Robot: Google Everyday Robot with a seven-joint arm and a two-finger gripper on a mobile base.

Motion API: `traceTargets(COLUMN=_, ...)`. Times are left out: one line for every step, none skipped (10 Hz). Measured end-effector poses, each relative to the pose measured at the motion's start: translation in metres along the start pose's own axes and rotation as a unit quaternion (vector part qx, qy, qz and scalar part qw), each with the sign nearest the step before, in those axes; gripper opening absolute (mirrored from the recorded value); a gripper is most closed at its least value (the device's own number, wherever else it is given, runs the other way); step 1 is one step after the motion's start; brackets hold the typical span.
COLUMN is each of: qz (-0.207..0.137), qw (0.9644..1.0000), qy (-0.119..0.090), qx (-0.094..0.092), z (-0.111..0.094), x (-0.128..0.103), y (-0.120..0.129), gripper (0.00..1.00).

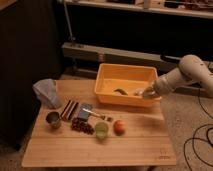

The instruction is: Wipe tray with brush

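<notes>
The orange-yellow tray (107, 95) stands at the back right of the wooden table. My gripper (146, 92) reaches in over the tray's right wall from the right, low above the tray floor. It is shut on the brush (138, 92), a small pale thing at its tip touching the floor near the right end. A small dark curved scrap (120, 91) lies on the tray floor just left of the brush.
On the wooden table (125, 147) in front of the tray lie a grey crumpled bag (47, 91), a metal cup (53, 119), brown bars (70, 109), a grey block with a thin handle (85, 111), dark berries (82, 126), a green fruit (101, 130) and an orange fruit (119, 126). Cables lie on the floor at right.
</notes>
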Motion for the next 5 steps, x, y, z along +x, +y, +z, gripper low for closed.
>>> traceTargets(qz=0.003, qw=0.9999, qy=-0.010, qx=-0.001, z=-0.004, x=-0.012, y=0.006, gripper=0.00)
traceTargets(qz=0.005, qw=0.9998, qy=-0.020, qx=0.001, z=-0.009, x=-0.028, y=0.015, gripper=0.00)
traceTargets(qz=0.006, qw=0.9996, qy=-0.027, qx=0.000, z=-0.012, x=-0.038, y=0.024, gripper=0.00)
traceTargets(qz=0.007, qw=0.9994, qy=-0.033, qx=0.003, z=-0.014, x=-0.047, y=0.034, gripper=0.00)
traceTargets(qz=0.008, qw=0.9990, qy=-0.044, qx=0.005, z=-0.016, x=-0.059, y=0.047, gripper=0.00)
